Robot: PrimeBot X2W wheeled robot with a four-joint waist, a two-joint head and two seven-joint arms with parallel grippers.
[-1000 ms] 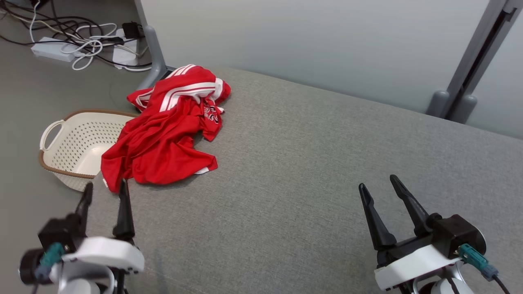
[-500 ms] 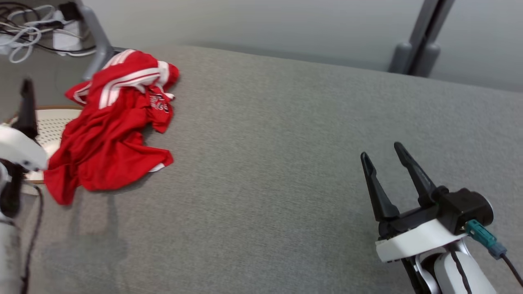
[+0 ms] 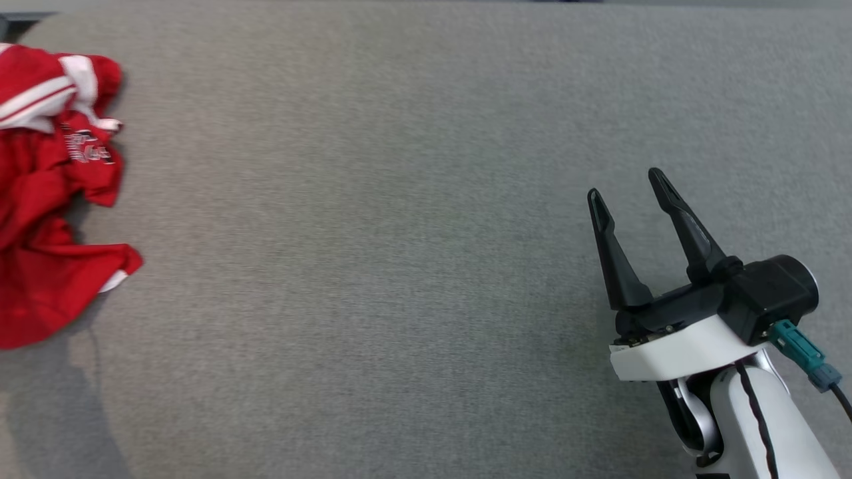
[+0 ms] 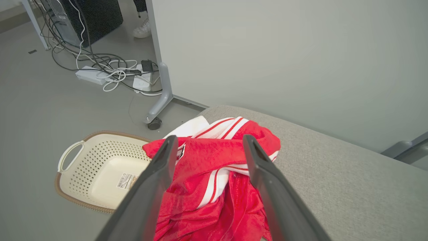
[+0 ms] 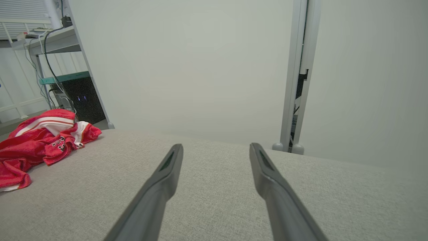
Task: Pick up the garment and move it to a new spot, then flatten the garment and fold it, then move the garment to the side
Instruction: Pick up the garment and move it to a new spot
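Note:
The garment (image 3: 46,213), a crumpled red jersey with white stripes, lies at the left end of the grey cushioned surface (image 3: 399,233). In the left wrist view the garment (image 4: 214,180) sits just beyond my left gripper (image 4: 209,142), whose fingers stand open above it with nothing between them. My right gripper (image 3: 626,186) is open over bare surface at the lower right of the head view, far from the garment. The right wrist view shows the garment (image 5: 36,140) at its far left, and my right gripper (image 5: 215,147) open and empty.
A cream perforated basket (image 4: 83,167) stands on the floor beside the surface's left end. Cables and a power strip (image 4: 100,72) lie on the floor near a wheeled partition leg (image 4: 160,97). A pale partition wall (image 5: 200,67) backs the surface.
The head camera has swung right and down, so the garment sits at the picture's left edge and the left gripper and basket have left the head view. The right gripper stays open.

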